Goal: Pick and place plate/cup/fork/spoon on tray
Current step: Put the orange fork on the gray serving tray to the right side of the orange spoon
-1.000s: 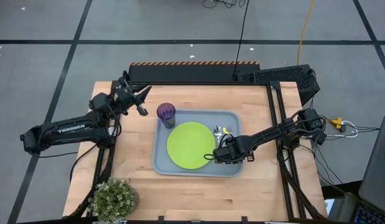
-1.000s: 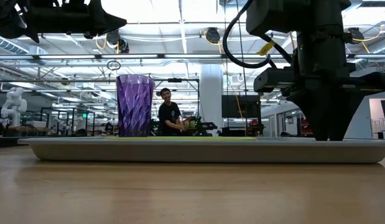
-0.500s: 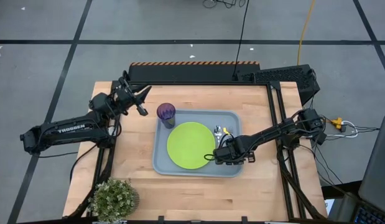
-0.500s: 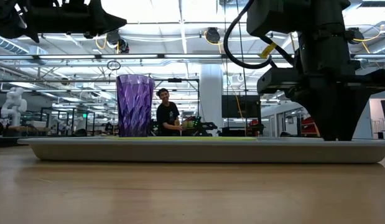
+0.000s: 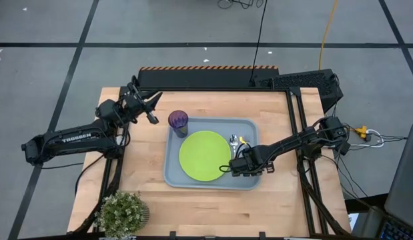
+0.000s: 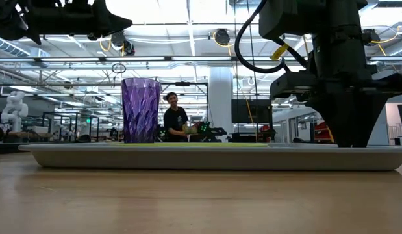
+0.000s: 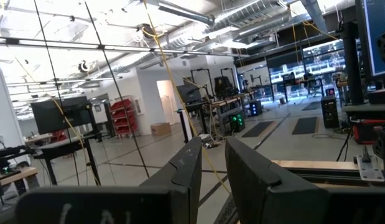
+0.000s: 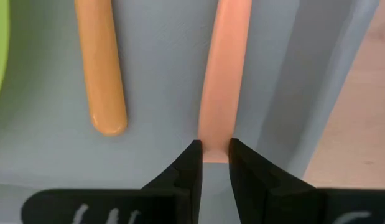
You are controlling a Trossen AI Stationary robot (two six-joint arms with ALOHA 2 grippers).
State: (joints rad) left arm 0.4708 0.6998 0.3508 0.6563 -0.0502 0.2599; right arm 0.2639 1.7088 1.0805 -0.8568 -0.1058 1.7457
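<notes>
Down in the tray (image 5: 174, 175), beside the plate (image 5: 205, 155), the second orange handle (image 8: 222, 81) is being pinched by the right claw (image 5: 234, 168), narrowed on its end, so release should be gentle, while the left claw (image 5: 151, 107) is hanging nearly closed beyond the cup (image 5: 178, 123).

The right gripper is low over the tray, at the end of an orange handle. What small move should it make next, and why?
Probably open the fingers and lift straight up. The right gripper pinches the end of an orange handle that already lies flat on the tray, beside the other handle. The plate and cup are on the tray too.
</notes>
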